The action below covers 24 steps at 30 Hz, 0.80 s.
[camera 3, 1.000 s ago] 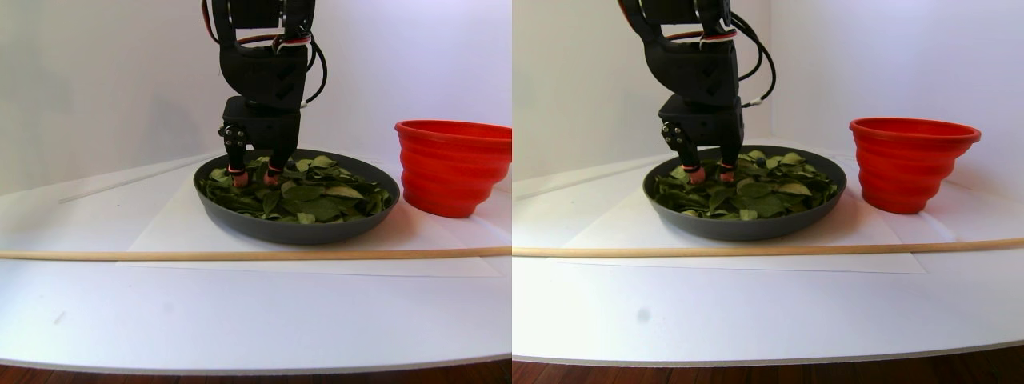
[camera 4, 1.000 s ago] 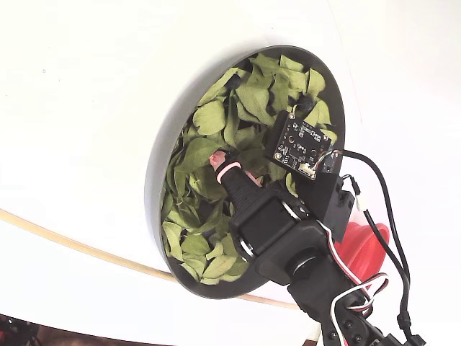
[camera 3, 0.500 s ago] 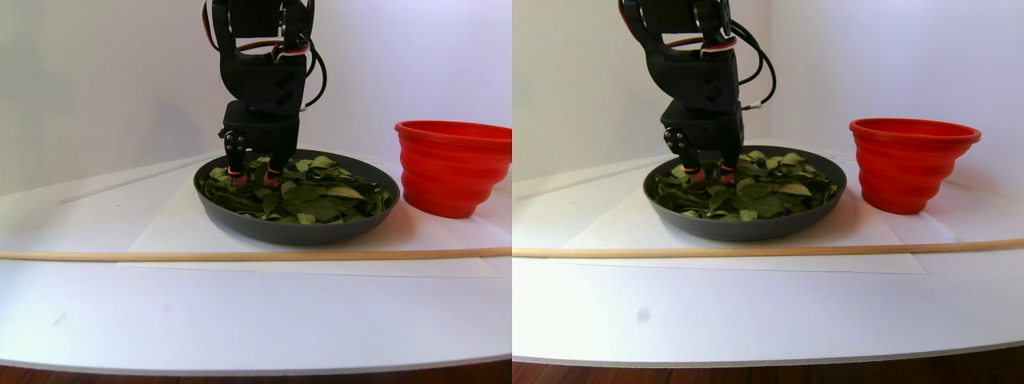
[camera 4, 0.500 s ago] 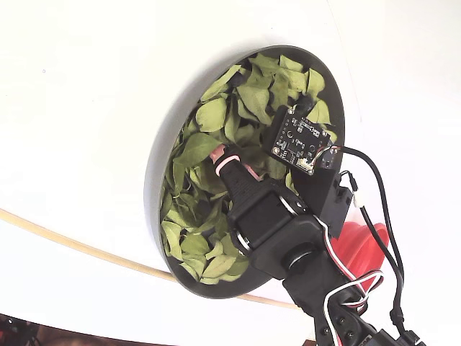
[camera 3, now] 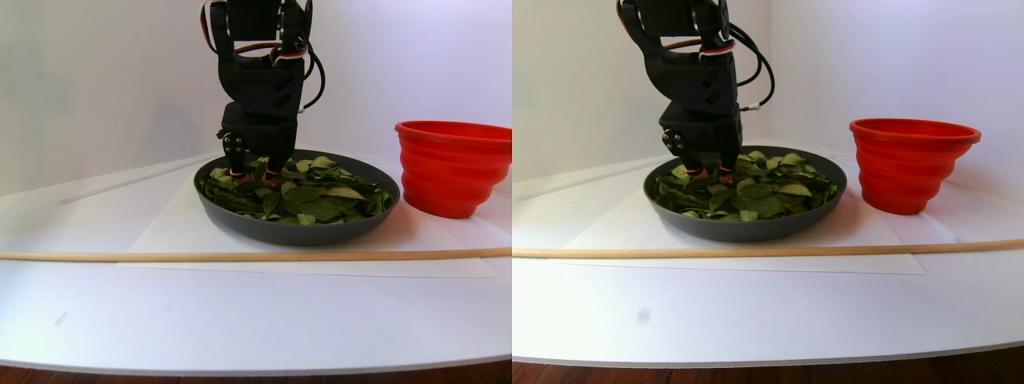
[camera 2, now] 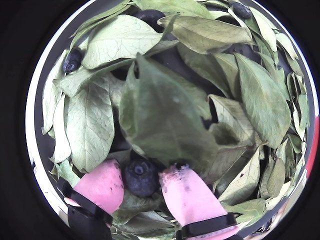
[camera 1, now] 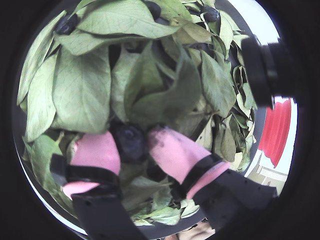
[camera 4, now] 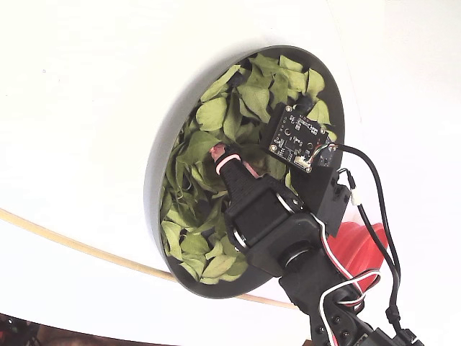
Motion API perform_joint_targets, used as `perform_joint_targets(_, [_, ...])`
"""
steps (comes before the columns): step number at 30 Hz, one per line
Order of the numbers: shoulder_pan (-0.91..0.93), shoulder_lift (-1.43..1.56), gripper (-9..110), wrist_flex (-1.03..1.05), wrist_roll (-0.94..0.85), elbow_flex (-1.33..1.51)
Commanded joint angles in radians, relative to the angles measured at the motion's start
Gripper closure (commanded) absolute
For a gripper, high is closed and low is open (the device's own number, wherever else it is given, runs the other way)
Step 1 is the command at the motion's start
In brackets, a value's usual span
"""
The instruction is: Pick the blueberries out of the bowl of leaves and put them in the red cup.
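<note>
Blueberries (camera 2: 141, 177) were seen among the leaves (camera 2: 160, 110) in the bowl (camera 3: 296, 230), one being pinched between the pink fingertips (camera 2: 102, 185) of the gripper (camera 2: 141, 184). Others were scattered beyond it. The red cup (camera 3: 452, 166) was set beside the bowl on a white desk (camera 3: 240, 320), against a pale wall (camera 3: 104, 72), with a wooden rod (camera 3: 240, 256) laid in front.

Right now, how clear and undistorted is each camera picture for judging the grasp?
Both wrist views: heavy fisheye, black circular vignette, yet the small dark blueberry between the pink-tipped gripper is sharp. Stereo pair view: evenly lit, tips sunk among leaves. Fixed view: bright, the arm hides the grasp.
</note>
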Motion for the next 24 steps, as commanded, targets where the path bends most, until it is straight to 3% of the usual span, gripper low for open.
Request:
perform_joint_targets(1, [0.005,-0.005,89,0.006,-0.014,-0.014])
perform_joint_targets(24, [0.015,-0.066,87,-0.026,-0.037,-0.018])
